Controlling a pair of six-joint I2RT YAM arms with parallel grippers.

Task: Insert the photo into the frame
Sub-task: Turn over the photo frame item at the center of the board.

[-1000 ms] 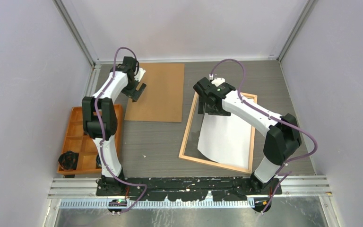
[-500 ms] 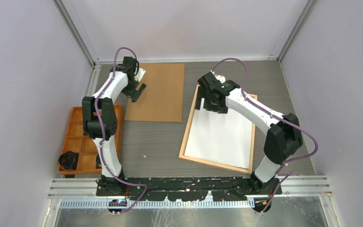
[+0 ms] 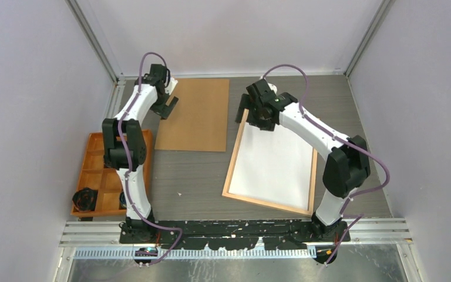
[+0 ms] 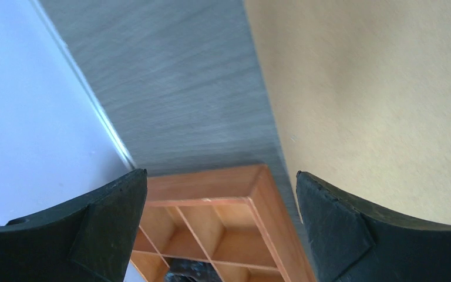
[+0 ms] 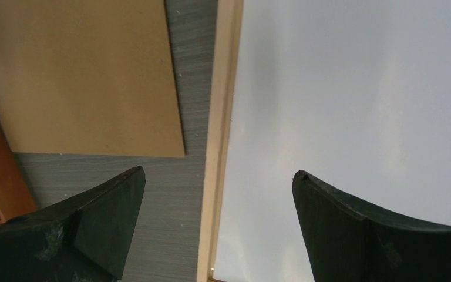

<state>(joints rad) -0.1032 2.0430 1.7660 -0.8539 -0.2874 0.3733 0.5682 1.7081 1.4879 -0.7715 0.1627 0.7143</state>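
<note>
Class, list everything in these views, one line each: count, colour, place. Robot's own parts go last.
table: one, grey wood grain, under everything
walls: three, pale, around the table
frame: one, light-orange wood, right side of the table
photo: one, white back up, flat inside the frame
backing board: one, brown, far left-centre
compartment tray: one, orange, near left edge
black item: one, in the tray's near-left compartment, too small to identify
left arm: one, white and black, jaws open over the backing board's left edge
right arm: one, white and black, jaws open over the frame's far left corner
</note>
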